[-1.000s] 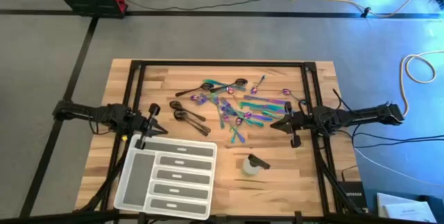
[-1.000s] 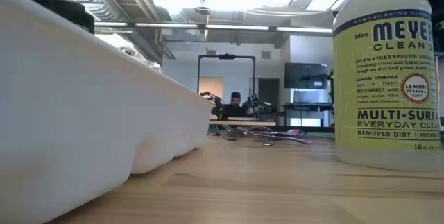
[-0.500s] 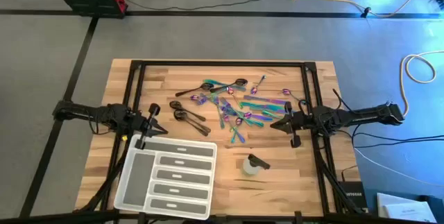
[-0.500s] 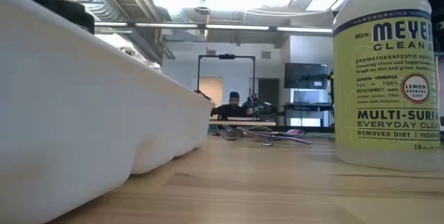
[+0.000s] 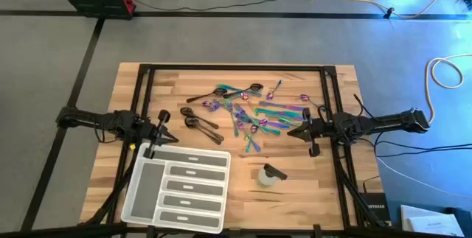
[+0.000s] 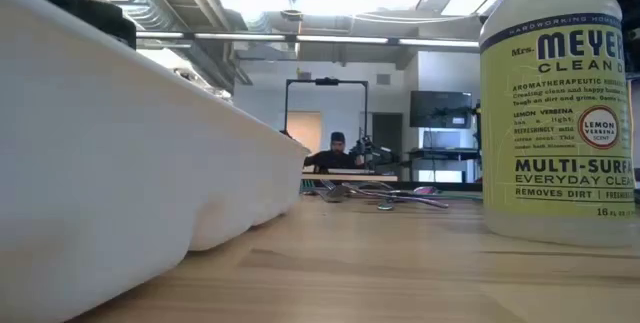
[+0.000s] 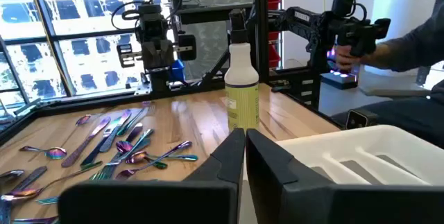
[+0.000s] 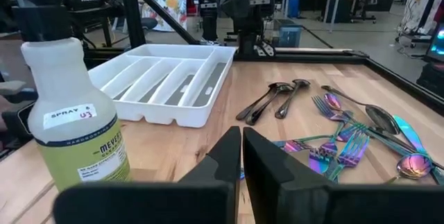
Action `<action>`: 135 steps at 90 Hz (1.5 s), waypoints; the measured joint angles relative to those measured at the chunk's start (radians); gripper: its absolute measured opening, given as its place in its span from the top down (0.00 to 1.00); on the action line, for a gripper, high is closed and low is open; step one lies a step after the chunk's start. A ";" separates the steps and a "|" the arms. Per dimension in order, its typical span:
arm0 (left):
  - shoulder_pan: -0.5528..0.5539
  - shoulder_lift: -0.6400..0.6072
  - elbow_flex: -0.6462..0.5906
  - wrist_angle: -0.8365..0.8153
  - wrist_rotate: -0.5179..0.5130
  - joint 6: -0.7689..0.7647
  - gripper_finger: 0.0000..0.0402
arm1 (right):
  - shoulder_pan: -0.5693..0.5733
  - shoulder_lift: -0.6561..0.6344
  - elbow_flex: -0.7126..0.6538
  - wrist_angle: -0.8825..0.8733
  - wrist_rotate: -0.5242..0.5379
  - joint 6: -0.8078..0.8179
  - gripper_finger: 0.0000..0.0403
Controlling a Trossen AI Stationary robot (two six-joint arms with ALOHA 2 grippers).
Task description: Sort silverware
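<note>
The wooden table [image 5: 133,98] holds it all. The white tray [image 5: 177,190] sits at the near left side with its slots showing bare. The spray bottle [image 5: 267,175] stands to the right of the tray. The silverware [image 5: 247,113] lies spread in a loose pile in the middle of the table. The left hand [image 5: 164,126] is clenched beside the tray's far end. The right hand [image 5: 299,129] is clenched just right of the pile.

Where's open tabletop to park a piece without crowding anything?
Bare wood lies right of the translucent white compartment tray, nearer than the yellow spray bottle, and along the table's far edge. The middle is crowded with scattered iridescent and dark silverware, between both grippers.
</note>
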 joint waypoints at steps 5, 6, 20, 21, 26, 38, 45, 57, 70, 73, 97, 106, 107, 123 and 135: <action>0.000 0.000 0.000 0.000 0.000 0.000 1.00 | 0.000 0.000 0.000 0.020 0.012 0.000 1.00; 0.000 0.000 0.000 0.000 0.000 0.000 1.00 | 0.000 0.000 0.000 0.021 0.013 0.000 1.00; 0.000 0.000 0.000 0.000 0.000 0.000 1.00 | 0.000 0.000 0.000 0.017 0.014 0.001 1.00; 0.000 0.000 0.000 0.000 0.000 0.000 1.00 | 0.000 0.000 0.000 0.017 0.014 0.001 1.00; 0.000 0.000 0.000 0.000 0.000 0.000 1.00 | 0.000 0.000 0.000 0.013 0.014 0.001 1.00; 0.000 0.000 0.000 0.000 0.000 0.000 1.00 | 0.000 0.000 0.000 0.011 0.014 0.001 1.00; 0.000 0.000 0.000 0.000 0.000 0.000 1.00 | 0.000 0.000 0.000 0.011 0.014 0.001 1.00; 0.000 0.000 0.000 0.000 0.000 0.000 1.00 | 0.000 0.000 0.000 0.010 0.015 0.001 1.00; 0.000 0.000 0.000 0.000 0.000 0.000 1.00 | 0.000 0.000 0.000 0.010 0.015 -0.002 1.00; 0.000 0.000 0.000 0.000 0.000 0.000 1.00 | 0.000 0.000 0.000 0.010 0.015 -0.006 1.00; 0.000 0.000 0.000 0.000 0.000 0.000 1.00 | 0.000 0.000 0.000 0.010 0.016 -0.084 1.00; 0.000 0.000 0.000 0.000 0.000 0.000 1.00 | 0.000 0.000 0.000 0.011 0.016 -0.085 1.00; 0.000 0.000 0.000 0.000 0.000 0.000 1.00 | 0.000 0.000 0.000 0.010 0.016 -0.085 1.00; 0.000 0.000 0.000 0.000 0.000 0.000 1.00 | 0.000 0.000 0.000 0.014 0.016 -0.081 1.00; 0.000 0.000 0.000 0.000 0.000 0.000 1.00 | 0.000 0.002 0.049 -0.004 0.097 -0.058 1.00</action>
